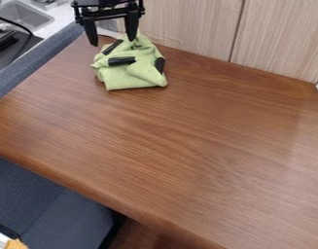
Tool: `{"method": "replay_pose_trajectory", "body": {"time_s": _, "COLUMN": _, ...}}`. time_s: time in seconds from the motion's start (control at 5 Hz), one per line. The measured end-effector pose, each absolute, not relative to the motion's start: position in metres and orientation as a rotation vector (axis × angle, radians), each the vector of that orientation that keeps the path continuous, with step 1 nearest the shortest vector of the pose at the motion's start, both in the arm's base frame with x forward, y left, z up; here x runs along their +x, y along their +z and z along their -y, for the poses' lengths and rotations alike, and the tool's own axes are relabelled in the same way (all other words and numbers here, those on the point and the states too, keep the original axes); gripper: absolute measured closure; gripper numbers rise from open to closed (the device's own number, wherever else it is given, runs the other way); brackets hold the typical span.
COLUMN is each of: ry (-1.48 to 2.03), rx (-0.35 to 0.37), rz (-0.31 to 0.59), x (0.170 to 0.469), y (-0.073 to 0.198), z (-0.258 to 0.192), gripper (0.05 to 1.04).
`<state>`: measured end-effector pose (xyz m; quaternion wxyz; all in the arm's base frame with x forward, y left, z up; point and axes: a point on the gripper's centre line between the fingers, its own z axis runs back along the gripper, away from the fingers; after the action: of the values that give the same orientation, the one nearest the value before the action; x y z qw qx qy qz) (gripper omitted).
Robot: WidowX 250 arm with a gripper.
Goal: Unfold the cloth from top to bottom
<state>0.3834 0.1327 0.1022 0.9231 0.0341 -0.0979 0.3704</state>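
Note:
The black gripper [112, 41] hangs at the upper left of the camera view with its two fingers spread wide apart and nothing held between them. Just below and slightly right of it, the green cloth [130, 75] lies bunched on the brown wooden table [181, 146], close to the table's back left corner. Several black patches mark the cloth. The right fingertip is over the cloth's upper part; whether it touches the fabric I cannot tell.
A light wood-grain panel [278, 36] stands along the table's back edge. Blue-grey seating [47, 202] borders the table's left and front sides. A counter with a metal sink [21, 15] is at the upper left.

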Motion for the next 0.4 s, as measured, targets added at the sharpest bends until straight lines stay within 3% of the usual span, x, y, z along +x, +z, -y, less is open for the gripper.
{"method": "replay_pose_trajectory", "body": {"time_s": 0.4, "ry": 0.8, "rx": 0.079, "rz": 0.121, "x": 0.385, "y": 0.073, "z": -0.131, "gripper": 0.083}}
